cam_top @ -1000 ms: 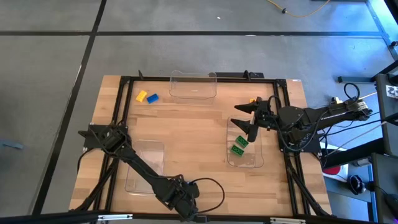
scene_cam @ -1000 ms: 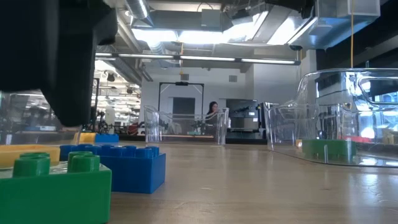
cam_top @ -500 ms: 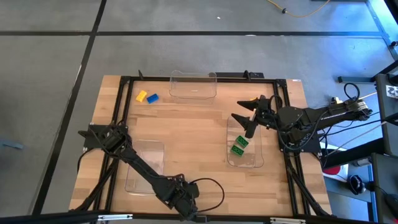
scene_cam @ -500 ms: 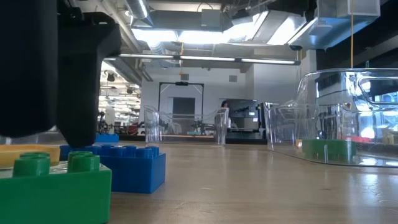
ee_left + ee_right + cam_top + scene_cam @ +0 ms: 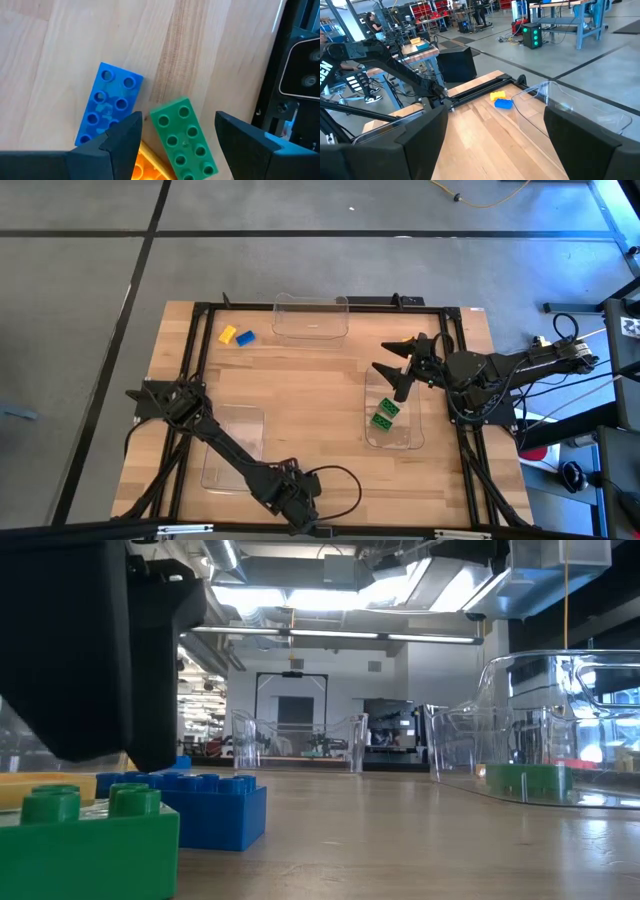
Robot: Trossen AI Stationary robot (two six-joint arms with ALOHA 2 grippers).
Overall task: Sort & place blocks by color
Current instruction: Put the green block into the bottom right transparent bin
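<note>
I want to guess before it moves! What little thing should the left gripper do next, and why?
Probably drop straight down onto the green block. The left gripper is open and empty, with that block lying between its fingers on the table. The blue block and an orange block lie right beside it, so it should go down carefully. The right gripper hangs open over the tray.

The middle of the desk [image 5: 310,380] lies bare between three clear trays: far tray [image 5: 311,318], right tray [image 5: 393,415], left tray [image 5: 233,445]. The open right claw [image 5: 393,364] hangs over the right tray's far end. At the near edge, the open left claw [image 5: 175,135] is crowded by a blue block [image 5: 107,107] and green block [image 5: 184,140] just beside one another.
</note>
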